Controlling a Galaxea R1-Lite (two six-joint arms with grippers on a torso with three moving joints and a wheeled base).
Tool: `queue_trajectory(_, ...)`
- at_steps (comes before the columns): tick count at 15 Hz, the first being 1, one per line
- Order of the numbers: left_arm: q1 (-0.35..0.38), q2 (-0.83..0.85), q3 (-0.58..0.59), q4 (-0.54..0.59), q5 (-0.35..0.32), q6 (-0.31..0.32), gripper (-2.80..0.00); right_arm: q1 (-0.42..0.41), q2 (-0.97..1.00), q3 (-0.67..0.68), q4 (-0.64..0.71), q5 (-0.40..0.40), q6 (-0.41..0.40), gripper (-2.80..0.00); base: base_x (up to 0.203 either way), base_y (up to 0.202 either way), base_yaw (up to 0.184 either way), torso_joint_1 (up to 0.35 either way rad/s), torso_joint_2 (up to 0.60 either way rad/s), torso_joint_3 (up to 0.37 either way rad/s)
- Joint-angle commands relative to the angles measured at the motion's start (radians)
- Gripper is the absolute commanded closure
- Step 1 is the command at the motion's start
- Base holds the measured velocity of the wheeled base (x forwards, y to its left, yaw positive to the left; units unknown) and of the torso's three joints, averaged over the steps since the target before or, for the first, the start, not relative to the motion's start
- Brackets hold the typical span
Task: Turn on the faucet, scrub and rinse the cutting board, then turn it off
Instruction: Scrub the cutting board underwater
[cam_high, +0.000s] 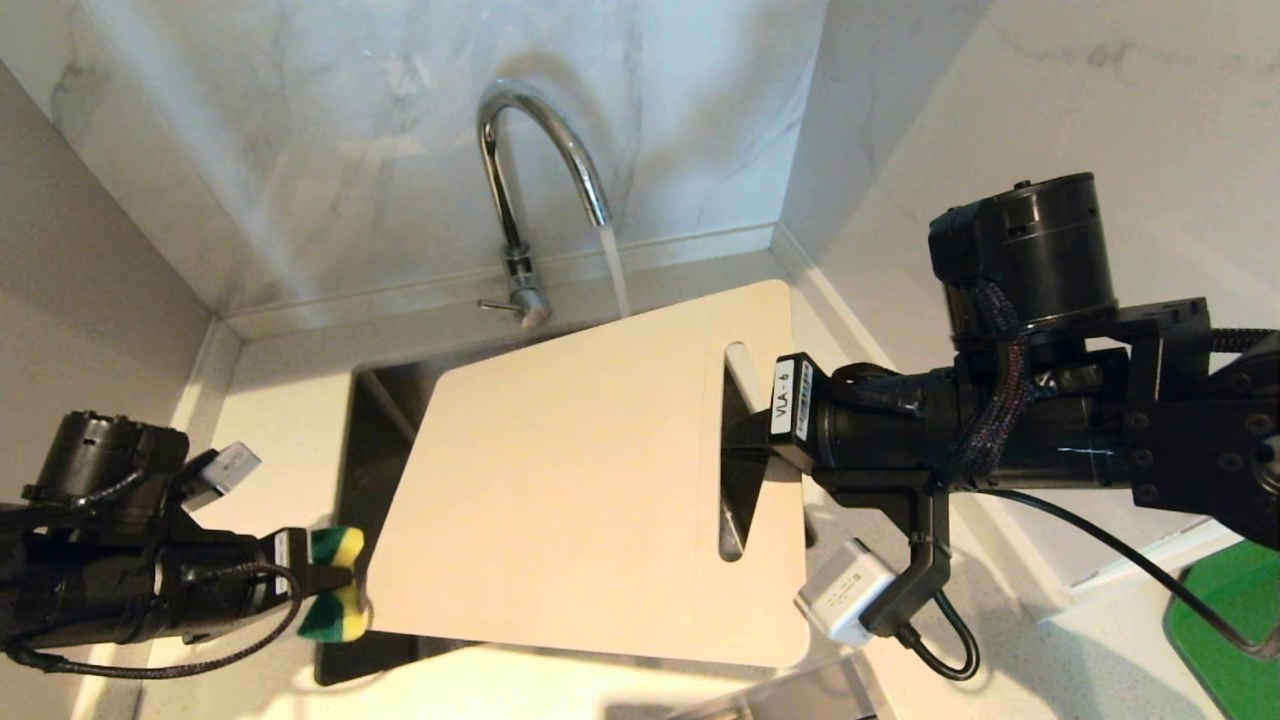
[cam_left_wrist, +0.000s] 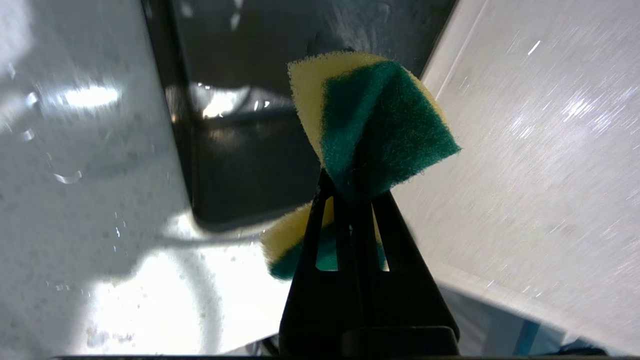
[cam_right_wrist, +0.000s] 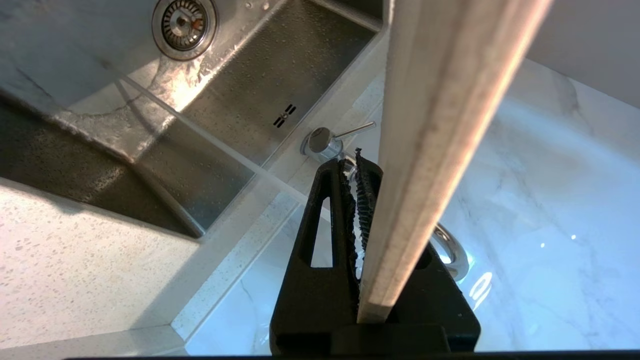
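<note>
Faucet (cam_high: 530, 170) at 12 o'clock of the head view, chrome gooseneck arched toward the sink (cam_high: 375, 440); water stream (cam_high: 615, 270) running from the spout and meeting the far edge of the cutting board (cam_high: 580, 470). Thin lever (cam_high: 497, 305) at the faucet base points toward 9 o'clock. Cutting board sits centre frame, held above the sink and tilted, beige, with its handle slot (cam_high: 735, 450) toward 3 o'clock. Right pincer (cam_high: 745, 450) comes in from 3 o'clock and is clamped on the board at the slot end; the right wrist view shows the board edge-on (cam_right_wrist: 425, 165) between the black fingers (cam_right_wrist: 325, 220), with the sink drain (cam_right_wrist: 184, 22) beyond it. Left pincer (cam_high: 335, 580) enters from 8 o'clock, closed on a yellow-and-green sponge (cam_high: 335, 585) pinched at its middle so both ends flare. Sponge lies at the board's near-left corner; actual contact cannot be confirmed. Left wrist view: sponge (cam_left_wrist: 370, 120) beside the board face, dark sink behind. Pale speckled table (cam_high: 280, 430) surrounds the sink; green tray (cam_high: 1235, 620) at 4 o'clock.
</note>
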Motion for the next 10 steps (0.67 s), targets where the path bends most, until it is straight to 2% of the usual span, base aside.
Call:
queue_trajectory(1, 0.005, -0.032, -0.075, 0.011, -0.003, -0.014, 0.0, 0.0, -0.005, 0.003, 0.001, 0.001, -0.015, 0.0, 0.0, 0.0, 0.0, 0.0, 0.0, 0.0)
queue_trajectory(3, -0.002, -0.062, -0.182, 0.083, -0.009, -0.044, 0.0, 0.0, -0.004, 0.003, 0.001, 0.001, -0.013, 0.0, 0.0, 0.0, 0.0, 0.0, 0.0, 0.0)
queue_trajectory(6, -0.047, -0.09, -0.397, 0.256, -0.037, -0.129, 0.0, 0.0, -0.001, 0.002, 0.001, 0.0, -0.013, 0.0, 0.0, 0.0, 0.0, 0.0, 0.0, 0.0)
queue_trajectory(7, -0.103, -0.094, -0.447, 0.303, -0.042, -0.152, 0.0, 0.0, -0.001, 0.002, 0.001, 0.0, -0.013, 0.0, 0.0, 0.0, 0.0, 0.0, 0.0, 0.0)
queue_trajectory(10, -0.332, -0.081, -0.572, 0.388, -0.033, -0.213, 0.0, 0.0, 0.004, 0.002, 0.001, 0.0, -0.013, 0.0, 0.0, 0.0, 0.0, 0.0, 0.0, 0.0)
